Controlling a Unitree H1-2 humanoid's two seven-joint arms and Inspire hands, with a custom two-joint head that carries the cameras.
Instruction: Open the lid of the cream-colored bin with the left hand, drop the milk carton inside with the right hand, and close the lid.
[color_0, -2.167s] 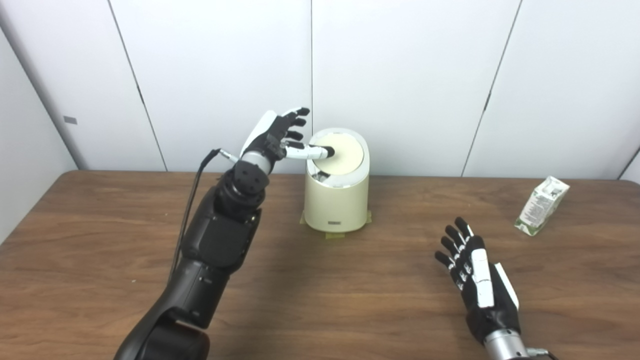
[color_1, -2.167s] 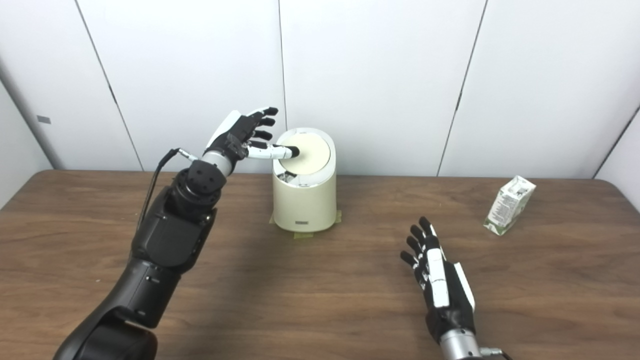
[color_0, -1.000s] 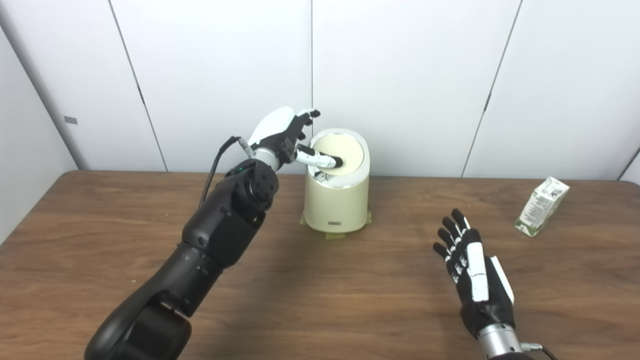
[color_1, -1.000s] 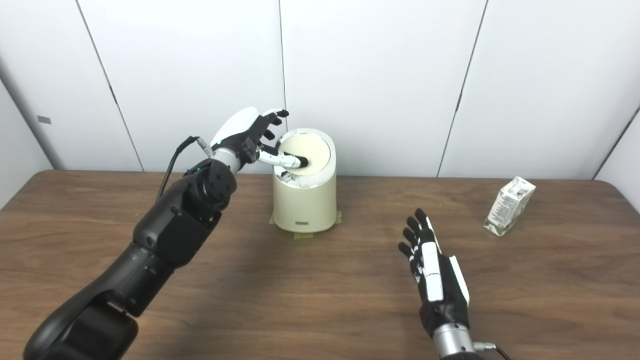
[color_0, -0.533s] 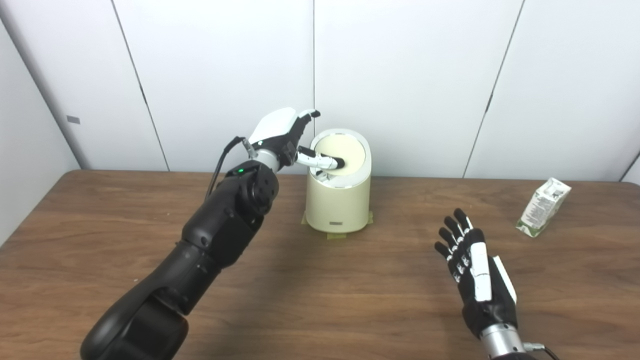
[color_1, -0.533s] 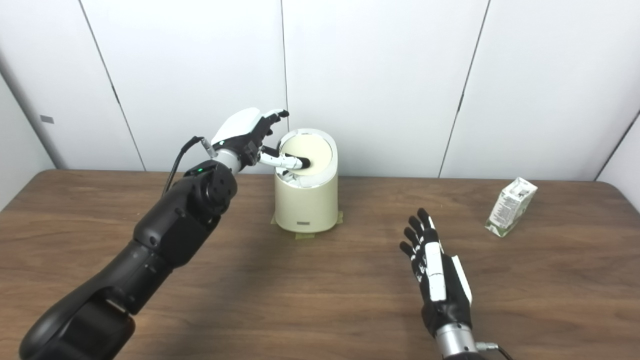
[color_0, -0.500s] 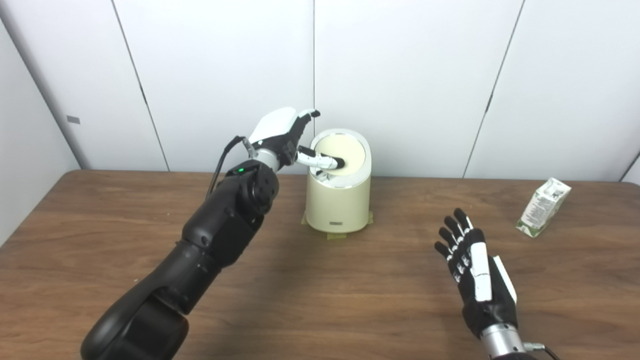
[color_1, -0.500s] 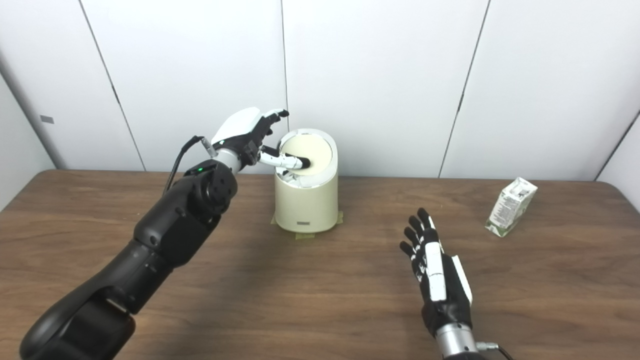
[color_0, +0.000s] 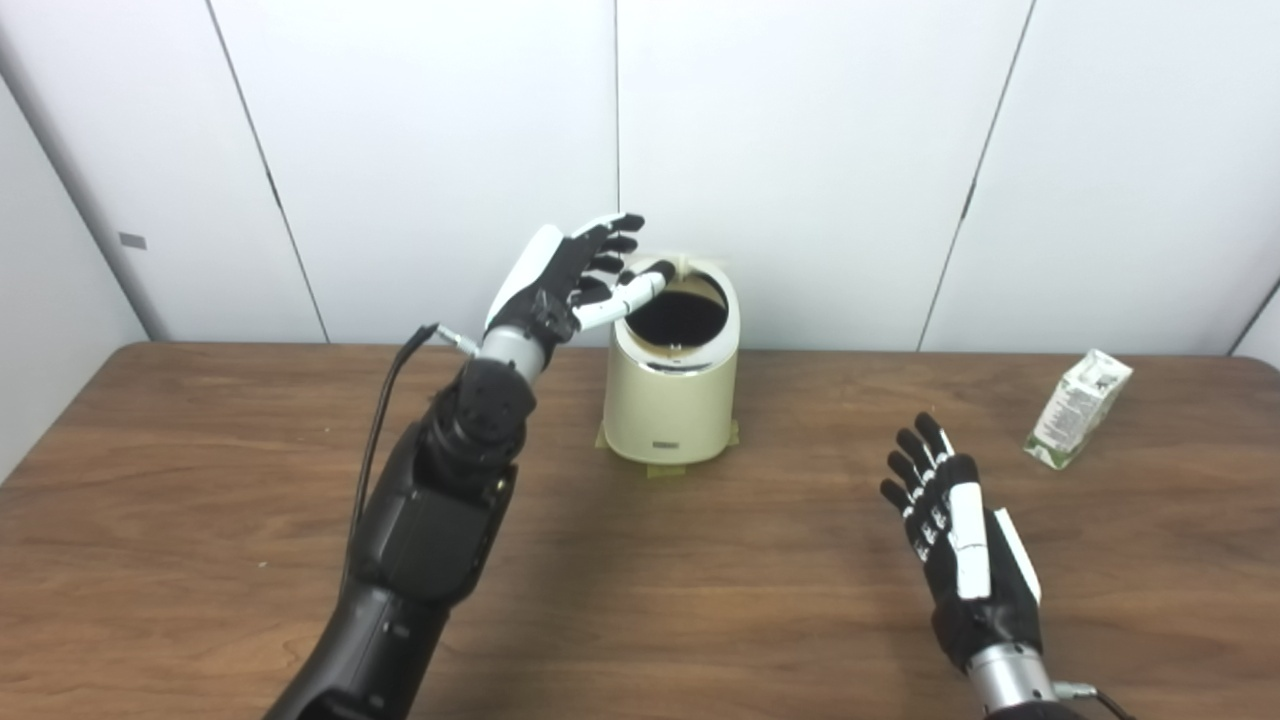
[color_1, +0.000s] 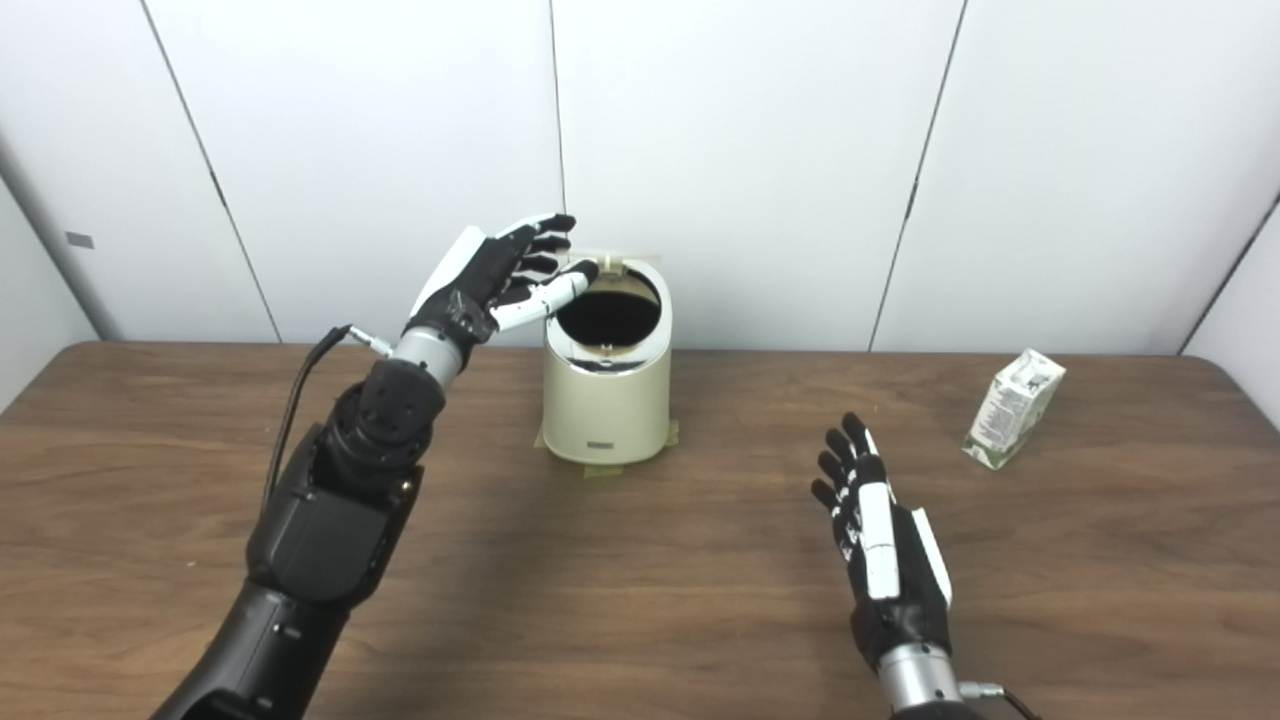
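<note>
White wall panels close off the back of a dark wood-grain table; near the table's far edge, at the middle, stands the cream-colored bin, a squat cylinder with a chrome ring around its slanted mouth and strips of tape showing at its foot; its lid is up, seen only as a thin pale edge behind the rim, and the round opening shows dark inside. Just beside the bin's upper left, the left hand is raised with palm toward the bin, fingers spread and holding nothing; the thumb tip reaches the left edge of the rim, though whether it actually touches cannot be told; a black cable loops from the wrist down along the forearm. Well apart, toward the table's near right, the right hand is held raised over the wood, back upward, fingers extended and slightly fanned, empty. At the far right stands the milk carton, white and green, leaning somewhat, untouched and well away from both hands.
</note>
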